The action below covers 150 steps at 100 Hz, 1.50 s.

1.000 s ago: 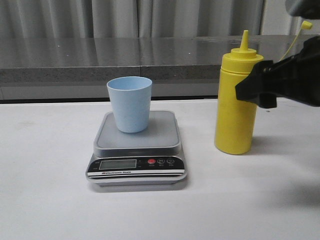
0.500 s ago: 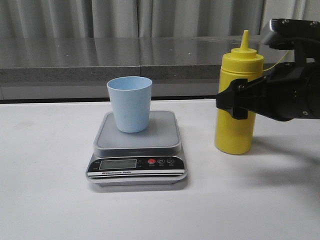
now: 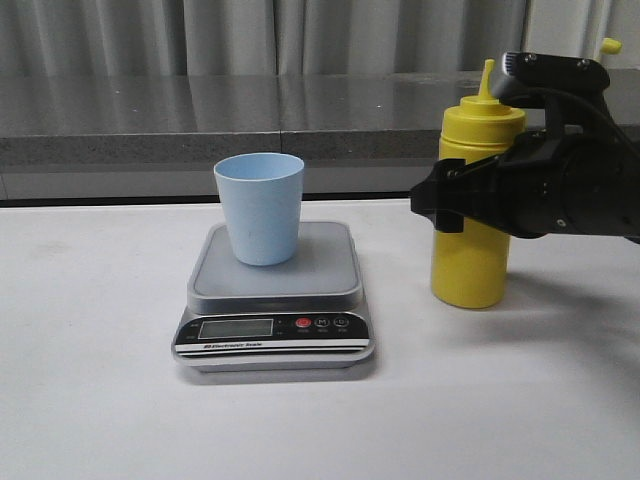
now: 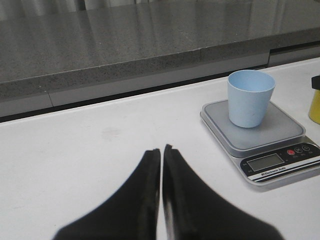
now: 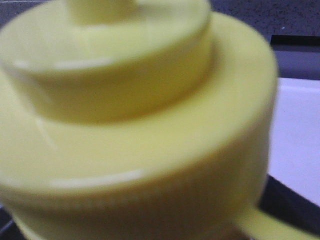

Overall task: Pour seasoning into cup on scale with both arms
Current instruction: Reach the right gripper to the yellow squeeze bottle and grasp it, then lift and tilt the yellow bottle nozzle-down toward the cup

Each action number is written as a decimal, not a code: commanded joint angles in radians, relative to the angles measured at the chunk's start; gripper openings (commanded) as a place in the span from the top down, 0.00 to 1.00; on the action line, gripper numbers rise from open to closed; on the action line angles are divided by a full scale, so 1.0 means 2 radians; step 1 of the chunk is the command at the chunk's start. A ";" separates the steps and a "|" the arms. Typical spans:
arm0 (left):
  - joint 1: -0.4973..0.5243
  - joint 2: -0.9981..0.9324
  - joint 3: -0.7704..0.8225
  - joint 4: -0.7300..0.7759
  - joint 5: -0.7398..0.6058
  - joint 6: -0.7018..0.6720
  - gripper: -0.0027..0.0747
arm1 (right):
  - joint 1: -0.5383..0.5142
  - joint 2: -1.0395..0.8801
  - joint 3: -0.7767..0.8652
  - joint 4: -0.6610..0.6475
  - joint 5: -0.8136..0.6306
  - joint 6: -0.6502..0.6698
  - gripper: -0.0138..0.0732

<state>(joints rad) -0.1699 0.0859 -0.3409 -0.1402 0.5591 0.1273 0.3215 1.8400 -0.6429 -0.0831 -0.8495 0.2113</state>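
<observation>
Pale blue cup [image 3: 259, 207] upright on grey scale [image 3: 275, 296], centre of frame, on white bench [image 3: 90, 400]. At right, yellow seasoning bottle [image 3: 470, 260] (upright), right gripper [image 3: 445, 205] around its upper body; grip uncertain. Left gripper [image 4: 162, 150] closed, empty.

white table [image 3: 90, 400], grey counter [image 3: 150, 110], grey curtain [image 3: 120, 35]

Even, diffuse overhead light, no hard glare. White bench [image 3: 90, 400] bright, close to blown out. Soft shadows under the scale [image 3: 275, 300] and the right arm [image 3: 560, 190]. Front view sharp. Right wrist view badly defocused: seasoning bottle [image 5: 135, 120] fills frame, cap edges smeared. Left hand [image 4: 161, 200] near-black silhouette, soft edges.
</observation>
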 commanded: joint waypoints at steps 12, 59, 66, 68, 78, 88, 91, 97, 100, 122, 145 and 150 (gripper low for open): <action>0.002 0.005 -0.011 -0.003 -0.037 -0.002 0.95 | 0.000 -0.012 -0.012 0.001 -0.049 0.000 0.24; 0.002 0.005 -0.011 -0.003 -0.037 -0.002 0.95 | 0.000 -0.024 -0.014 0.001 -0.043 -0.005 0.72; 0.002 0.005 -0.011 -0.003 -0.037 -0.002 0.95 | 0.000 -0.036 -0.020 0.001 -0.029 -0.024 0.72; 0.002 0.005 -0.011 -0.003 -0.037 -0.002 0.95 | 0.000 -0.040 -0.022 0.001 -0.022 -0.031 0.72; 0.002 0.005 -0.011 -0.003 -0.037 -0.002 0.95 | 0.000 -0.062 -0.041 -0.006 0.041 -0.081 0.72; 0.002 0.005 -0.011 -0.003 -0.037 -0.002 0.95 | 0.000 -0.082 -0.066 -0.038 0.108 -0.134 0.72; 0.002 0.005 -0.011 -0.003 -0.037 -0.002 0.95 | 0.000 -0.085 -0.074 -0.050 0.125 -0.142 0.72; 0.002 0.005 -0.011 -0.003 -0.037 -0.002 0.95 | 0.000 -0.091 -0.094 -0.076 0.160 -0.146 0.72; 0.002 0.005 -0.011 -0.003 -0.037 -0.002 0.95 | 0.000 -0.092 -0.104 -0.088 0.176 -0.146 0.72; 0.002 0.005 -0.011 -0.003 -0.037 -0.002 0.95 | 0.012 -0.093 -0.203 -0.238 0.354 -0.147 0.72; 0.002 0.005 -0.011 -0.003 -0.037 -0.002 0.95 | 0.038 -0.092 -0.275 -0.419 0.481 -0.147 0.72; 0.002 0.005 -0.011 -0.003 -0.037 -0.002 0.95 | 0.045 -0.092 -0.283 -0.454 0.493 -0.147 0.72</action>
<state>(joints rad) -0.1699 0.0859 -0.3409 -0.1402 0.5591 0.1273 0.3903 1.7073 -1.1481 -0.8429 0.1198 -0.0729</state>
